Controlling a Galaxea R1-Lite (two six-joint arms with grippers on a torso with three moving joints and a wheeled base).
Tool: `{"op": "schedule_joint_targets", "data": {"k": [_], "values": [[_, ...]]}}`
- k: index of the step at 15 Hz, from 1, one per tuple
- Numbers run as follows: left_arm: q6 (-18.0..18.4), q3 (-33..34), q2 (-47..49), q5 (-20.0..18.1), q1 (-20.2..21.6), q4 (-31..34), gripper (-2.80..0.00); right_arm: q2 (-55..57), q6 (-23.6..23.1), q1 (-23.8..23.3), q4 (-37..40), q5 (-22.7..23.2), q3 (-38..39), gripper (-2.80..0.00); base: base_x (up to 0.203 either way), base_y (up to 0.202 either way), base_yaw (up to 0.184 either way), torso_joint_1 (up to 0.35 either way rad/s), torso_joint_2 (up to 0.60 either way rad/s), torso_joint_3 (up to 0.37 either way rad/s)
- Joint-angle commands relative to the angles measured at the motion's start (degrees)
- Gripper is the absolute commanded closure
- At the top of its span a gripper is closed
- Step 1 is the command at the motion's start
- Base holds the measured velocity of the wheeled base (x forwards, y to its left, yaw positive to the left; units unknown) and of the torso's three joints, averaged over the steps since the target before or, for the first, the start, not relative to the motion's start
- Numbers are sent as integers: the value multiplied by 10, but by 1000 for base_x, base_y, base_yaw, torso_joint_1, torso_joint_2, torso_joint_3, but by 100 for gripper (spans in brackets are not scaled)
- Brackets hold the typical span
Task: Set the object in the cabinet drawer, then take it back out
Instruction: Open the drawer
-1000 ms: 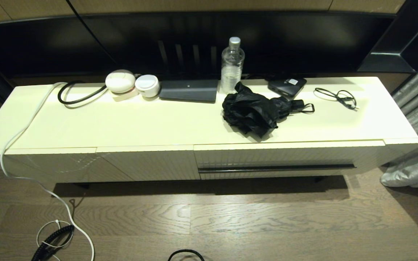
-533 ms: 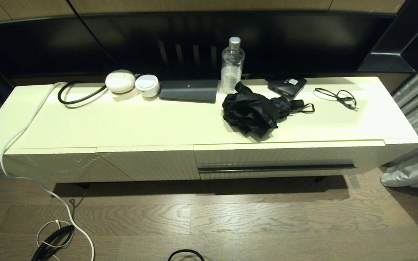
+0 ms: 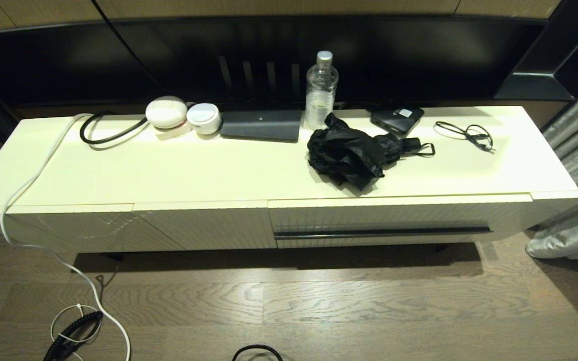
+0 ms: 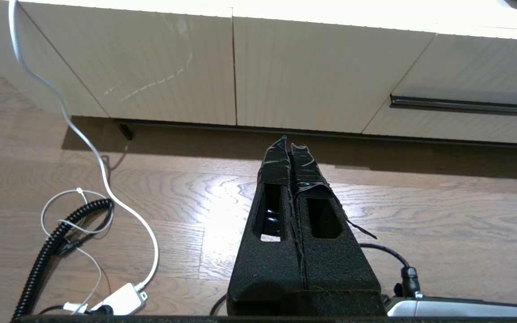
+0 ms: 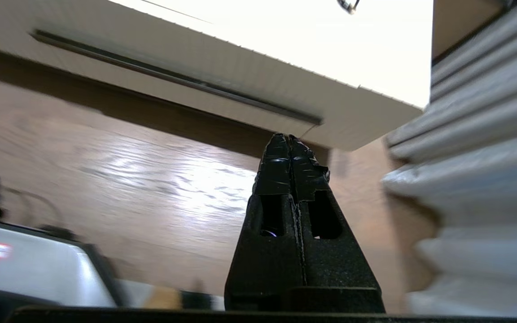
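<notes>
Head view: the umbrella point(image 3: 351, 155) lies on the cabinet top point(image 3: 208, 170), right of centre, just in front of a bottle point(image 3: 321, 90) and beside a black box point(image 3: 397, 119), its handle and loop pointing toward a thin cable point(image 3: 467, 133) farther right. The drawer point(image 3: 384, 223) is directly below it, closed, its dark slot running along the ribbed front. That placing suits the task: the umbrella sits straight above where it must go, so only a short carry will be needed once the drawer is out. Neither arm shows here, but the right one is already moving.

Left wrist view: the left gripper point(image 4: 288, 148) hangs low over the wood floor, fingers pressed together and holding nothing, aimed at the plain ribbed doors; the drawer's slot shows only at the edge. It looks parked.

Right wrist view: the right gripper point(image 5: 289, 142) is likewise closed tight and empty, low over the floor, facing the drawer point(image 5: 240, 85) near its right end, with a curtain point(image 5: 478, 148) close beside. Being nearer the slot, it seems the likelier arm to pull

The wrist views supply the grippers; only the head view shows the umbrella
</notes>
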Motion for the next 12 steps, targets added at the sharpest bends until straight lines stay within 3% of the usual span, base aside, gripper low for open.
{"op": "schedule_joint_targets", "data": {"k": [1, 4, 6, 10, 12], "values": [[0, 0, -1, 0, 0, 0, 0, 148, -86, -1, 3, -2, -79, 0, 0, 0, 0, 0, 0, 0], [0, 0, -1, 0, 0, 0, 0, 223, -266, -1, 4, -8, -126, 0, 0, 0, 0, 0, 0, 0], [0, 0, -1, 0, 0, 0, 0, 243, -361, 0, 4, -10, -137, 0, 0, 0, 0, 0, 0, 0], [0, 0, -1, 0, 0, 0, 0, 291, -535, 2, -24, -14, -126, 0, 0, 0, 0, 0, 0, 0], [0, 0, -1, 0, 0, 0, 0, 324, -602, 4, -73, -21, -93, 0, 0, 0, 0, 0, 0, 0]]}}
